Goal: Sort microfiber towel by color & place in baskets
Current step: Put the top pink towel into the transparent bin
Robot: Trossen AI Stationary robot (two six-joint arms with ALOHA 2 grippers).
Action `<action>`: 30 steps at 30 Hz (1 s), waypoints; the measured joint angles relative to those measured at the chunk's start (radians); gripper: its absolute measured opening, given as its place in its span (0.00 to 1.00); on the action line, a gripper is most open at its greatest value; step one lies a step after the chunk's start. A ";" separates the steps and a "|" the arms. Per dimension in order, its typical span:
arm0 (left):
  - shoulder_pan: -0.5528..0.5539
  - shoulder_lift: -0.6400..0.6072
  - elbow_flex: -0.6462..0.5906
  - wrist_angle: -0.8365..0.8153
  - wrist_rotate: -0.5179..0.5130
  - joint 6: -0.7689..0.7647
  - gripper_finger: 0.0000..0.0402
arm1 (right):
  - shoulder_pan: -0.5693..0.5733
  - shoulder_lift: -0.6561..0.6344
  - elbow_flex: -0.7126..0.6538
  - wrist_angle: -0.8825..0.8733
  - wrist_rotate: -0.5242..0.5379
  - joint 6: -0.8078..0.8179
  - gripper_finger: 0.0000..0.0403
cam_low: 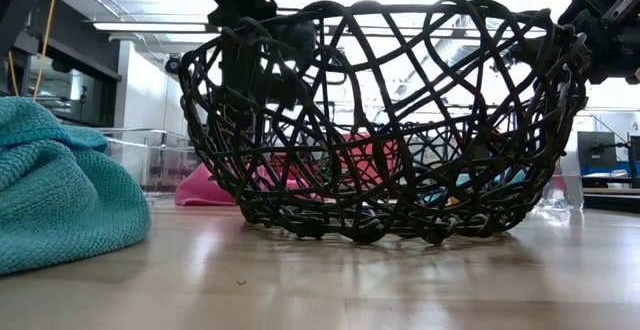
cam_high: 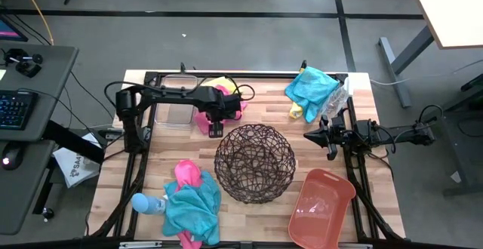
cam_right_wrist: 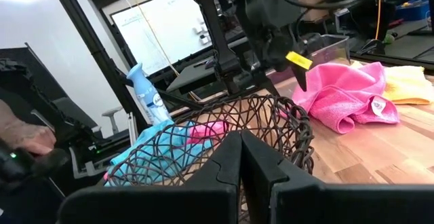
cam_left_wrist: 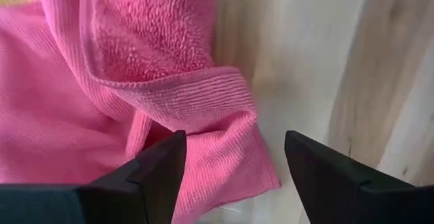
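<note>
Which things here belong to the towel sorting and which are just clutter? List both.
Job:
- pink, yellow and teal microfiber towels
- round dark wire-mesh basket
- clear rectangular plastic bin
- salmon-orange plastic tub
- left gripper, open over a pink towel

Clutter:
- light-blue plastic spray bottle
- clear plastic bottle

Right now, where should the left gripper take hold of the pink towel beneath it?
At the raised folded ridge of the pink towel, coming straight down. The left gripper is open above that corner, and the fold stands proud of the table, giving the fingers something to pinch.
</note>
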 joint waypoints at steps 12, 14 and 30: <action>0.002 0.005 -0.210 0.254 -0.121 -0.015 0.60 | 0.000 0.000 0.000 0.000 -0.003 0.000 0.00; 0.002 0.004 -0.214 0.276 -0.116 -0.019 0.59 | 0.000 0.000 0.000 0.000 -0.003 0.000 0.00; 0.050 -0.415 -0.101 0.224 -0.063 0.010 0.01 | 0.000 0.000 0.000 0.000 0.001 0.000 0.00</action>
